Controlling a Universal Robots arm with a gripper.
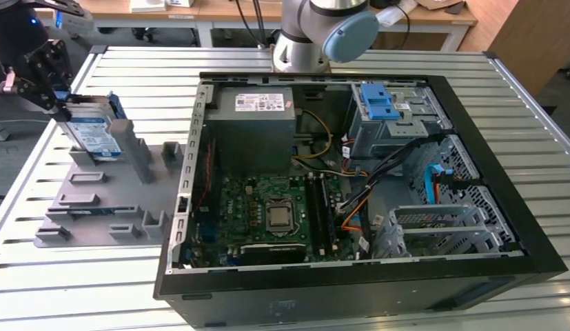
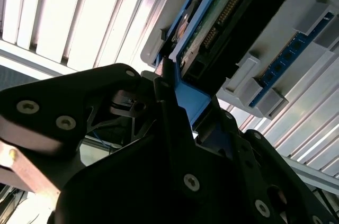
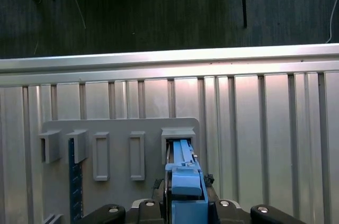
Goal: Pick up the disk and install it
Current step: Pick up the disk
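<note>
My end effector appears clamped on the blue rail of the disk, which stands upright in the grey rack on the table, at ten o'clock from the computer case. I judge the disk rigid, dense and shock-sensitive, best held by its edges.

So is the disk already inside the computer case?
No, the disk stands upright in the grey holder beside the computer case, at the exterior view's left.
</note>
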